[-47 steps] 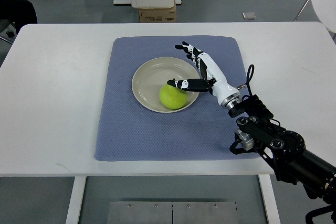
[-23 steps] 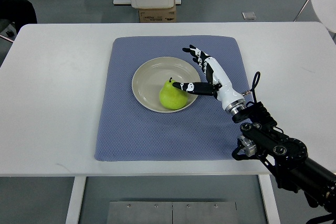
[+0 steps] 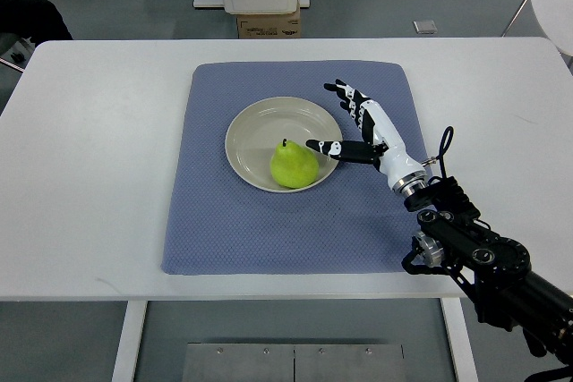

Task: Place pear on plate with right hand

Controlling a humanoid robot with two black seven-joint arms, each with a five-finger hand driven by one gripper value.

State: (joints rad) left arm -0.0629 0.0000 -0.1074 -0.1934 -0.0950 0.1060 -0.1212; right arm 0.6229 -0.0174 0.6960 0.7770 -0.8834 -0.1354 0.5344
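1. The right hand has been pulling back to the right since the earlier pictures, and now it has let go of the pear. A second ago its thumb was lying over the top of the pear; now the pear's little dark stem is showing.
2. Nearest to the camera, the robot's black arm is coming in from the bottom right corner, over the edge of the white table.
3. A bit farther in, the white and black right hand is hanging over the blue mat, just beside the right rim of the plate.
4. The hand is open and holding nothing. Its fingers are spreading out, and its thumb is pointing left at the pear, close to it but not touching.
5. The green pear is sitting upright inside the plate, in the part nearest the camera.
6. The cream plate is resting on the blue mat, close to the middle of the table.
7. Behind the table, a cardboard box is sitting on the grey floor.
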